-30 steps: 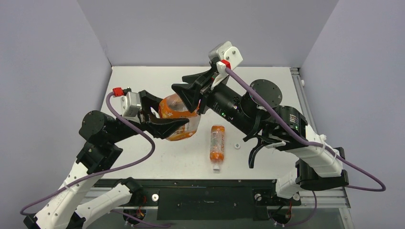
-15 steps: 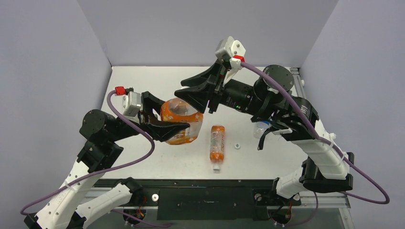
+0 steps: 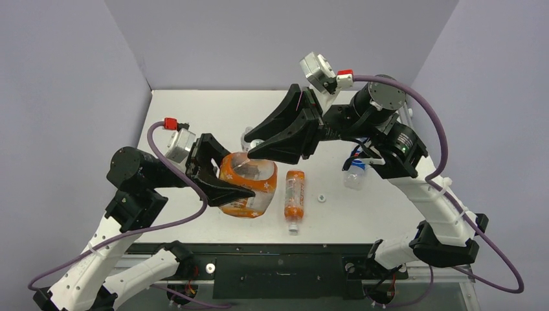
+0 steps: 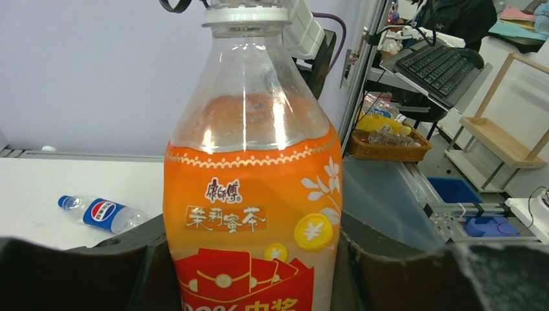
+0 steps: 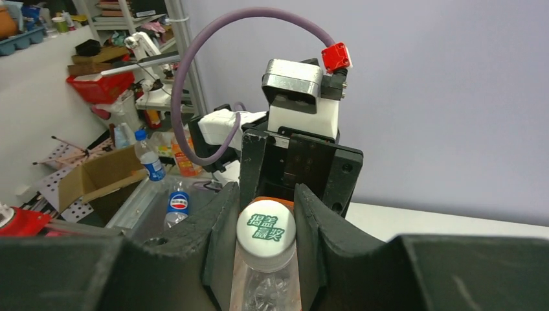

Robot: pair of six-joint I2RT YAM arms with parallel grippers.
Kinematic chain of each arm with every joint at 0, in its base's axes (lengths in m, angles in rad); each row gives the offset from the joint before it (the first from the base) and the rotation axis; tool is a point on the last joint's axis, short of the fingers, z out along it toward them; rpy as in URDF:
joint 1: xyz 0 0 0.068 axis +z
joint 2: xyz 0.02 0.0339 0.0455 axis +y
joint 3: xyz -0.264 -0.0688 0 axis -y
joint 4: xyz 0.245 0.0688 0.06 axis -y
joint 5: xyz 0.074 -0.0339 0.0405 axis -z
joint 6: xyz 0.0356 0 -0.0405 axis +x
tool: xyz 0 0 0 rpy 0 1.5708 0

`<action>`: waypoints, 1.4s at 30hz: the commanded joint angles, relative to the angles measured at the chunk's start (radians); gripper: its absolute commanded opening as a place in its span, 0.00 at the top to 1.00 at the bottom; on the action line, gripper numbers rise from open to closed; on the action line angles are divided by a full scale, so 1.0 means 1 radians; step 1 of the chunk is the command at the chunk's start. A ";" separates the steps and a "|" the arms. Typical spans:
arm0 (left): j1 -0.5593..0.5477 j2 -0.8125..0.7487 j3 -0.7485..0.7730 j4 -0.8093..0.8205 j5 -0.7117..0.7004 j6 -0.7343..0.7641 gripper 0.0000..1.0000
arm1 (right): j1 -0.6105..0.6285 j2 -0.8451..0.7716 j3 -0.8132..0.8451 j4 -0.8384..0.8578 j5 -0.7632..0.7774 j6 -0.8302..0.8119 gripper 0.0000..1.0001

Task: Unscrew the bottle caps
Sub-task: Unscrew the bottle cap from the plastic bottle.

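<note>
Cap (image 5: pixel 266 228), round, white smooth plastic with green print on top, is seated on the squarish orange bottle (image 4: pixel 252 214) at table centre-left. The bottle's glossy labelled body is clamped by the left gripper (image 3: pixel 236 172), jaws partly spread. It is pinched at its sides by the right gripper (image 3: pixel 257 148), black jaws pressed in.

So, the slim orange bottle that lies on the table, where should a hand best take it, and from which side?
Probably the middle of its body, from above. The slim orange bottle lies flat, its white cap at the near end, so its long sides face left and right for a pinch across.
</note>
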 commanded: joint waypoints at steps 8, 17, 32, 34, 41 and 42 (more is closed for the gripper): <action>-0.007 -0.014 0.026 0.024 0.093 0.069 1.00 | 0.029 -0.022 0.040 -0.084 0.383 -0.100 0.18; -0.002 -0.029 -0.014 -0.025 -0.182 0.240 1.00 | 0.253 -0.075 0.016 -0.096 0.962 -0.122 0.16; -0.001 -0.034 -0.030 -0.064 -0.469 0.330 1.00 | 0.357 0.073 0.196 -0.241 1.265 -0.096 0.29; -0.001 -0.035 -0.031 -0.064 -0.473 0.330 1.00 | 0.359 0.092 0.222 -0.258 1.279 -0.100 0.36; -0.002 -0.040 -0.036 -0.061 -0.478 0.330 1.00 | 0.358 0.111 0.237 -0.245 1.284 -0.105 0.55; -0.002 -0.040 -0.037 -0.058 -0.481 0.330 1.00 | 0.358 0.113 0.247 -0.251 1.284 -0.105 0.55</action>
